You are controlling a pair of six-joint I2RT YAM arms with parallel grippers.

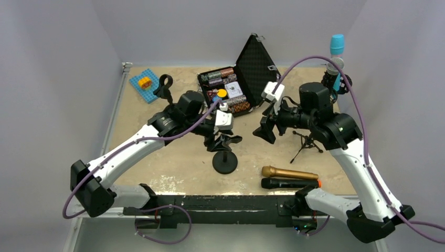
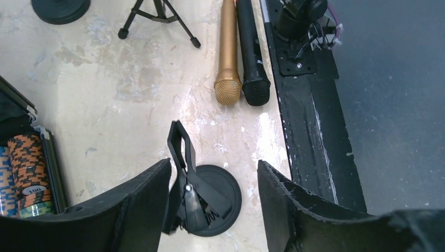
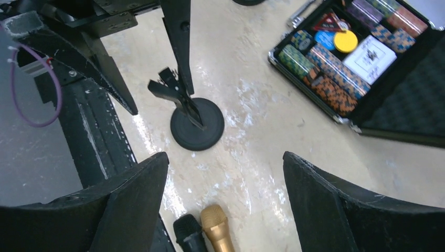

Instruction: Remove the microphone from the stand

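Observation:
A microphone with a silver head [image 1: 336, 48] stands upright at the back right, its lower part hidden behind my right arm. A gold microphone [image 1: 289, 172] and a black microphone [image 1: 290, 183] lie side by side near the front edge; both also show in the left wrist view, gold [image 2: 228, 52] and black [image 2: 252, 52]. A black round-base stand [image 1: 224, 163] carries an empty clip [image 2: 181, 157]. My left gripper [image 1: 225, 139] is open, with the clip between its fingers, close to the left one. My right gripper [image 1: 264, 128] is open and empty above the table's middle.
An open black case of poker chips [image 1: 236, 86] sits at the back centre. A small black tripod [image 1: 307, 143] stands under my right arm. Another clip stand [image 1: 164, 86] and a blue tray [image 1: 144, 81] are at the back left. A black mounting bar [image 1: 220, 205] runs along the front edge.

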